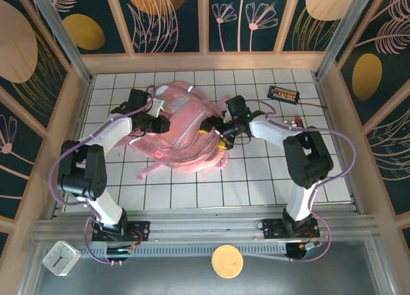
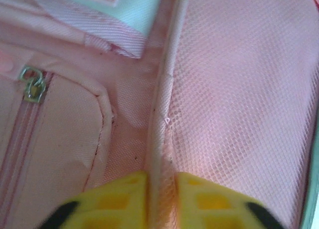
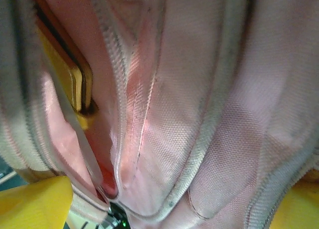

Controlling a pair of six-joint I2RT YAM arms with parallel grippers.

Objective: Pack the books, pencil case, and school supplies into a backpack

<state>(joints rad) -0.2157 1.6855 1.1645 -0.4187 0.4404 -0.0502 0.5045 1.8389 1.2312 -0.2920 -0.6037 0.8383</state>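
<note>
Packing underway: book is seen inside backpack, seam is between closing fingers of left gripper, right gripper is spread round fabric, grip untellable; opening should be held wide next.

Super close on the pink backpack, with zipper teeth running top to bottom through the folds. Upper left, the edge of a yellow book sits tucked inside the opening. The right gripper has its yellow fingertips in both bottom corners, wide apart, fabric bunched between them.
</note>
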